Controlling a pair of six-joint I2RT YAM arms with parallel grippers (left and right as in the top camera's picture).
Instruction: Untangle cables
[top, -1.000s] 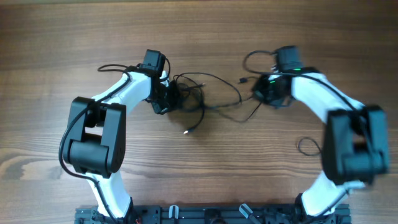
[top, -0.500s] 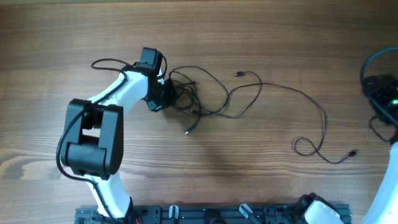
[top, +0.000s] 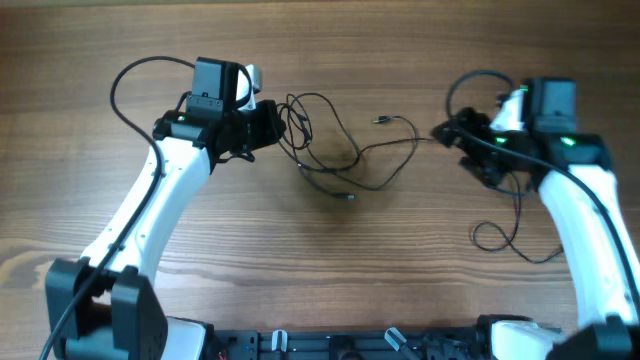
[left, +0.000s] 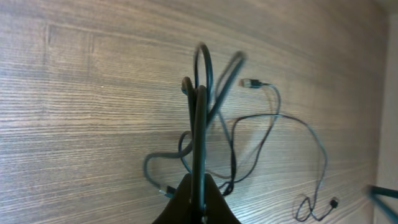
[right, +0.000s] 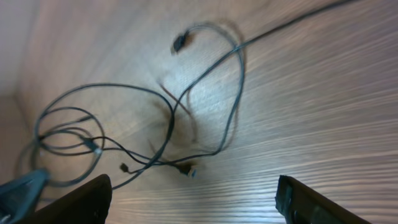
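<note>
Cables (top: 300, 140) lie mid tabletop (top: 330, 290) between the two arms; thin dark wires, loose loops bunched at the left end; one long strand trails right, passing by the right arm to a small loop (top: 490, 236) low on that side; one plug (top: 383, 121) lies free above the middle, a second plug end (top: 349, 197) below the bunch; left gripper (top: 268, 128) sits at the left edge of the bunch, fingers (left: 183, 211) pressed together and pinching a strand of the cables; left wrist view shows that strand running straight out from the closed tips, other loops blurred behind it; the pinched part is off the wood; right gripper (top: 452, 136) hangs over the long strand, fingers (right: 81, 202) spread wide, nothing between them; right wrist view shows loops and plugs on the wood below, apart from the fingers.
</note>
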